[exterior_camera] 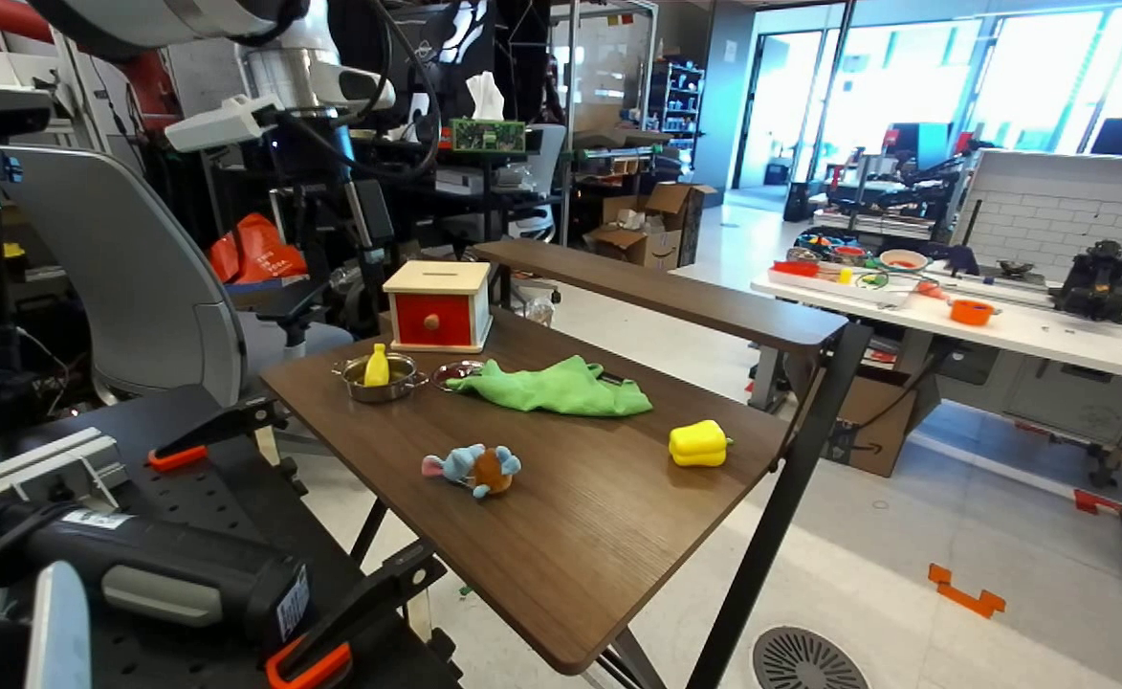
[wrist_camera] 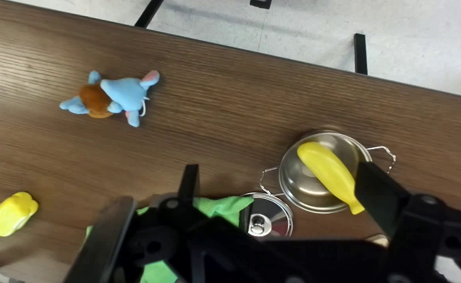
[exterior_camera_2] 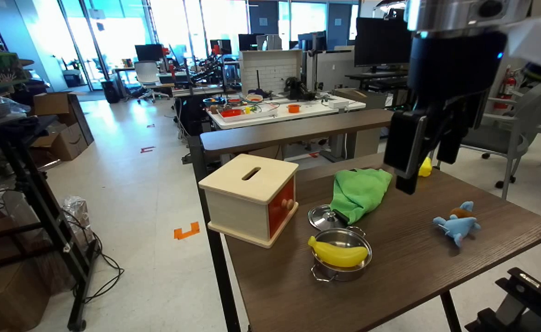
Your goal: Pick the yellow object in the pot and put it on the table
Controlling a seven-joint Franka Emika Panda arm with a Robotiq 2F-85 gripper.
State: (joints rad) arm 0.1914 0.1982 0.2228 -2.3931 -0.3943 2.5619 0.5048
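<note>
The yellow object [exterior_camera_2: 339, 254] is banana-shaped and lies in the grey metal pot [exterior_camera_2: 365, 266], one end over the rim. In an exterior view it shows end-on [exterior_camera: 378, 366] in the pot [exterior_camera: 388, 390]. The pot stands on the brown wooden table [exterior_camera_2: 404, 258] and also shows in the wrist view [wrist_camera: 299, 184], with the yellow object [wrist_camera: 328, 171] in it. My gripper [wrist_camera: 279, 169] is open and empty, its fingers wide apart. In an exterior view the gripper [exterior_camera_2: 427, 173] hangs above the table, apart from the pot. One finger covers part of the pot's rim in the wrist view.
A wooden box with a red drawer [exterior_camera_2: 252, 198] stands beside the pot. A metal lid [exterior_camera_2: 326, 216] lies partly under a green cloth [exterior_camera_2: 360, 191]. A blue plush toy [exterior_camera_2: 458, 226] and a yellow pepper [exterior_camera: 699, 444] lie on the table. A raised shelf [exterior_camera: 656, 287] runs along one side.
</note>
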